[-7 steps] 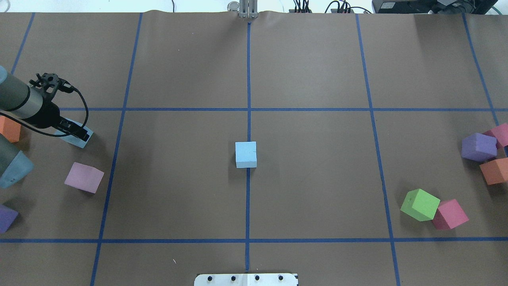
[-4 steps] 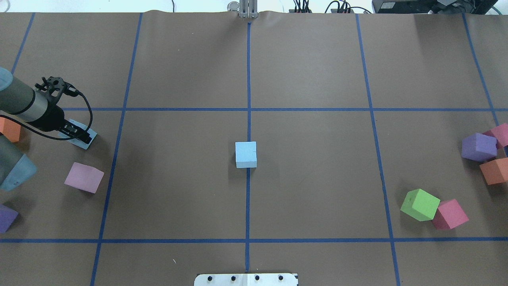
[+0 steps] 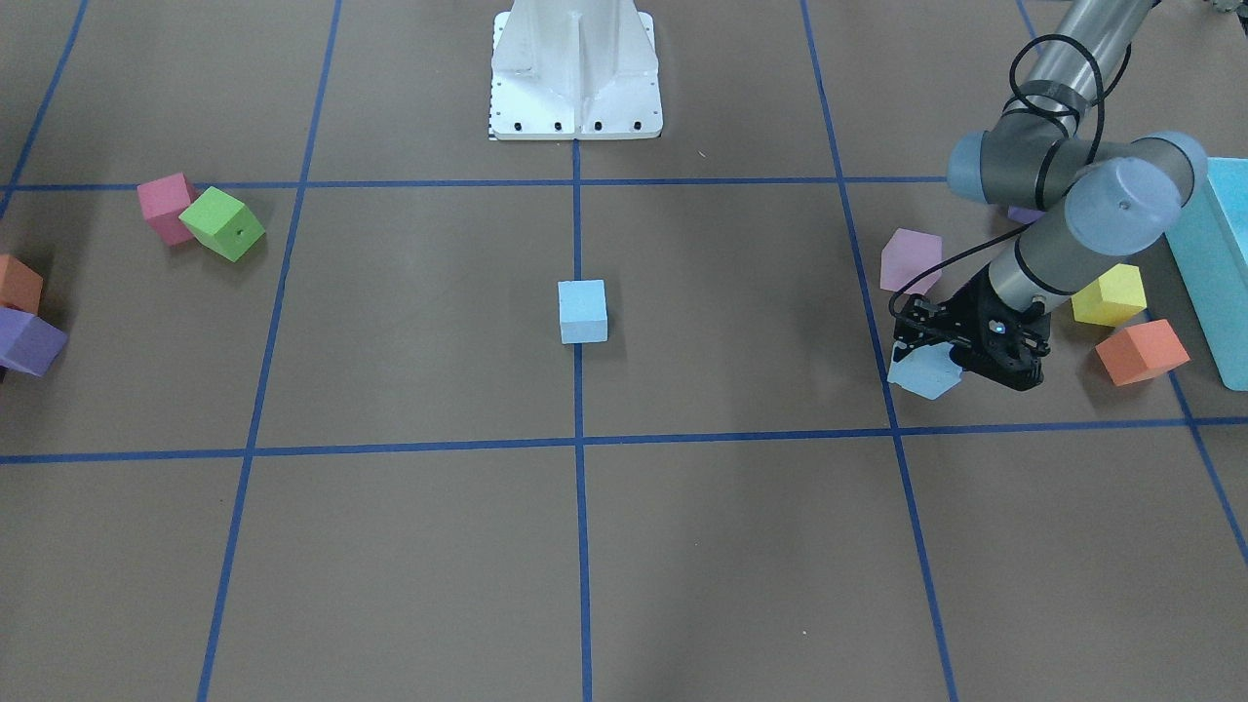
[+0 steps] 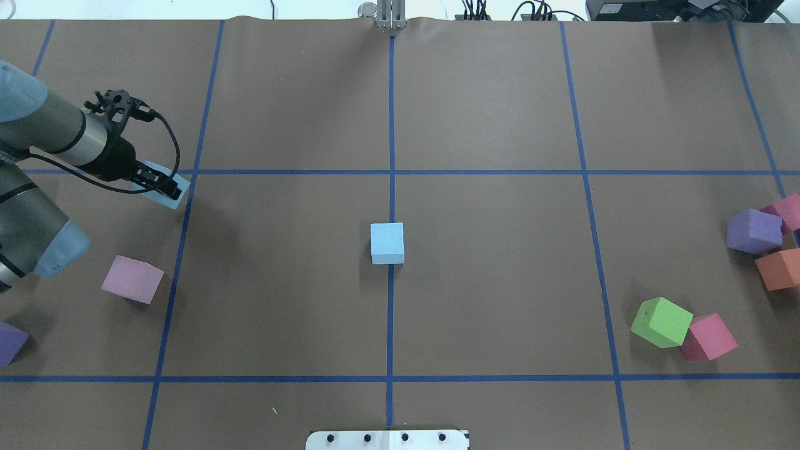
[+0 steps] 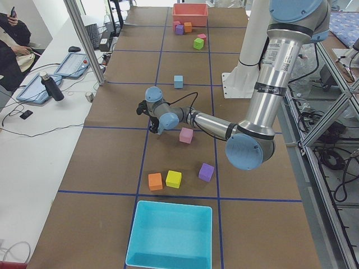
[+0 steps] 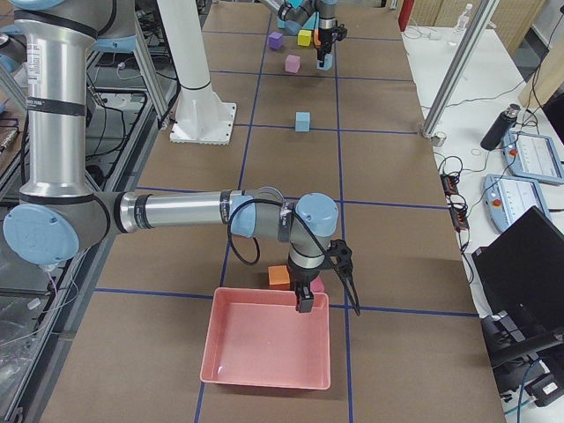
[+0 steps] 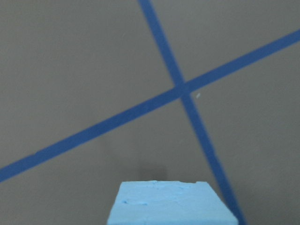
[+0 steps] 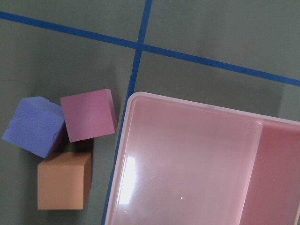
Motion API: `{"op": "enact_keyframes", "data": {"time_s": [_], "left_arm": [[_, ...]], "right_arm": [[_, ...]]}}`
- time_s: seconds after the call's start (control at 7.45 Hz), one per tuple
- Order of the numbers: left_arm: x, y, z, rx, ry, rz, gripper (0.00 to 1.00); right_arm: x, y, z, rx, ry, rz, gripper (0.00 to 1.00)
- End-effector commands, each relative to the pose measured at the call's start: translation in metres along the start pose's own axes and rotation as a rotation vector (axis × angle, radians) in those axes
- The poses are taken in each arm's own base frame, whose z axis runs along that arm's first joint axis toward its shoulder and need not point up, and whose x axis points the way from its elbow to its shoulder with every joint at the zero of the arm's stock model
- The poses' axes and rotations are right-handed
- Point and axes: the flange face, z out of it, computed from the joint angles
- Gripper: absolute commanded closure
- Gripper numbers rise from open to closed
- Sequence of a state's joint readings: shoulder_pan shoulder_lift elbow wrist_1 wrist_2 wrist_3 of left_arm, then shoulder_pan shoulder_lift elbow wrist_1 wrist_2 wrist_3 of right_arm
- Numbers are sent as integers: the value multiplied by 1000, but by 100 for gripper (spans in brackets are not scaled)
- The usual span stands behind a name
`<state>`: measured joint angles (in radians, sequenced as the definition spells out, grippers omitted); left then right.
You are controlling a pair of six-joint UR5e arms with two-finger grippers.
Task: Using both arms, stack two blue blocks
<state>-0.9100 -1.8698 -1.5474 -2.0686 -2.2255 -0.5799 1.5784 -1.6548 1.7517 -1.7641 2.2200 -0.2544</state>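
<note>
One pale blue block [image 4: 387, 243] sits on the table's centre line; it also shows in the front view [image 3: 583, 311]. My left gripper [image 4: 164, 184] is shut on the other blue block [image 4: 182, 186] and holds it above the table at the left, near a tape crossing. The left wrist view shows this block's top [image 7: 171, 204] with the table below. In the front view the held block [image 3: 921, 375] hangs under the gripper [image 3: 938, 359]. My right gripper [image 6: 326, 304] shows only in the right side view, over a pink tray [image 6: 269, 348]; I cannot tell whether it is open.
A pink cube [image 4: 132, 279] and a purple cube [image 4: 9, 342] lie near the left arm. Yellow [image 3: 1109, 295] and orange [image 3: 1141, 352] cubes and a turquoise box [image 3: 1219, 263] lie behind it. Green [image 4: 661, 322], magenta [image 4: 708, 337], purple [image 4: 754, 231] and orange [image 4: 779, 269] cubes lie at the right.
My left gripper has risen with the blue block and moved right and away from the robot's base. The centre block has not moved.
</note>
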Motion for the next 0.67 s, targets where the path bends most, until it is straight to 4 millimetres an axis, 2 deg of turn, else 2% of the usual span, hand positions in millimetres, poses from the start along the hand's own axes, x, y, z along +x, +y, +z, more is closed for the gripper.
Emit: {"op": "enact_keyframes", "data": {"time_s": [0.0,0.4,0.54], "left_arm": [[107,-46,-4,-25,20,-115,84],[305,-51,1,-104,-86,-261,84],[351,-54,-3,-103,-111,-308,84]], "right_arm": [[2,4,4,-7,-3,5,0],[2,7,6,-10,-12,9,0],[2,7,6,-10,-10,9,0]]}}
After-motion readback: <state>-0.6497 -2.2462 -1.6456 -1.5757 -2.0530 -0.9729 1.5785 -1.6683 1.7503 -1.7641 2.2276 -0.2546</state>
